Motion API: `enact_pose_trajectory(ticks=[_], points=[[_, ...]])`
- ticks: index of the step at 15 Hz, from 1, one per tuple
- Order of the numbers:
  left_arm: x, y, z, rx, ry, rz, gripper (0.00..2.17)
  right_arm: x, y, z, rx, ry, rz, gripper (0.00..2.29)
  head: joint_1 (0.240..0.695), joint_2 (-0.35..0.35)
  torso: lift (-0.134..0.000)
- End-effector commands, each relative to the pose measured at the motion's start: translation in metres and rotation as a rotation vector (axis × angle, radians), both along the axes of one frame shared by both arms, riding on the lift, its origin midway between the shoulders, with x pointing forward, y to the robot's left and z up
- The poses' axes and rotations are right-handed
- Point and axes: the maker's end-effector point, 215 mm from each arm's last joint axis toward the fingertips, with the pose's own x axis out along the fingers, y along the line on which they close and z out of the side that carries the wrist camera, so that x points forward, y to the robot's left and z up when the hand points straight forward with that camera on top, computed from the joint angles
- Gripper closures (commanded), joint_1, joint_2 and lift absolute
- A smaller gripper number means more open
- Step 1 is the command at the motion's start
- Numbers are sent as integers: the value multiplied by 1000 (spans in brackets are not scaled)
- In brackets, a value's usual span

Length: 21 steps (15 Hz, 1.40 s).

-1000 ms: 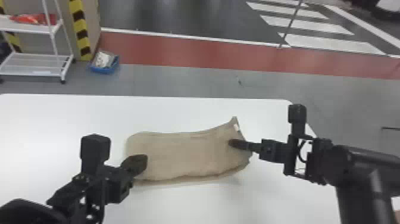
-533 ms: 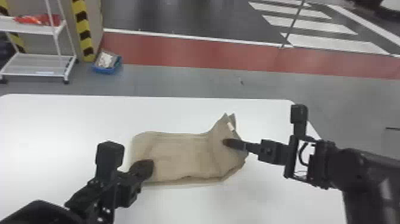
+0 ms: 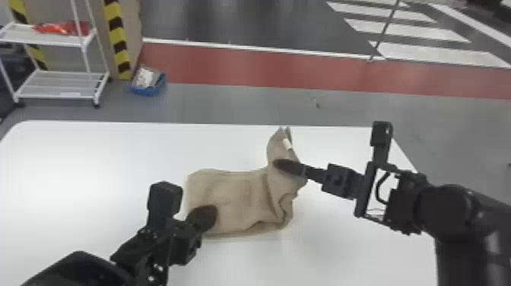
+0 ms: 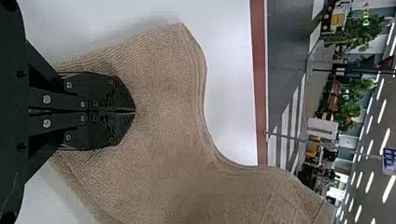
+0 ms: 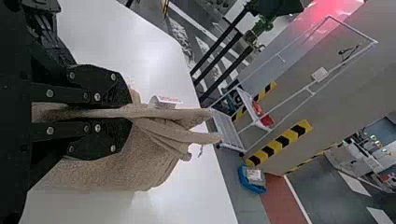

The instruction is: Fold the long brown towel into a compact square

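Brown cloth lies before you on the white worktop (image 3: 95, 163): the towel (image 3: 235, 194), its left part fairly flat and its right end lifted and bunched. You have your right end effector (image 3: 281, 164) gripping that raised end; in the right wrist view the fabric runs between its two black fingers, with several layers sticking out past the tips. A small white label (image 3: 287, 144) shows near the upright, pointed corner.

Your left end effector (image 3: 209, 216) is at the towel's left part, near the edge closest to you. The left wrist view shows its fingers pressed together against the fabric, though you cannot tell whether any cloth is pinched between them.

Beyond the worktop, on your left, a white rack (image 3: 57, 85) stands on the floor beside a blue container (image 3: 146, 90).
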Motion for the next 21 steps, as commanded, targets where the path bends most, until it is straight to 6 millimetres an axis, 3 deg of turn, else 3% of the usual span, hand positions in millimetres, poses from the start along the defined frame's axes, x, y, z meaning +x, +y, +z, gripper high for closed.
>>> enact_pose_trajectory(ticks=[1, 6, 11, 13, 15, 16, 21], points=[[3, -7, -1, 5, 1, -12, 1659, -1, 9, 0, 10, 7, 9, 1031, 695, -188, -124], [5, -8, 1, 8, 1, -17, 1659, -5, 25, -21, -4, 62, 33, 1031, 695, -177, -124], [5, -10, 2, 4, 1, -19, 1659, -2, 54, -16, 7, 56, 81, 1031, 695, -156, -124], [2, -14, 1, 5, 2, -28, 1659, 0, 57, -17, -1, 58, 84, 1028, 695, -141, -124], [4, -13, 3, 4, -1, -26, 1659, -1, 56, -27, -1, 83, 79, 785, 695, -137, -124], [5, -13, 3, 4, -3, -26, 1659, 0, 57, -31, 10, 96, 82, 785, 695, -138, -124], [5, -15, 4, 4, -3, -30, 1659, -5, 80, -18, 143, 92, 155, 785, 695, -127, -124]])
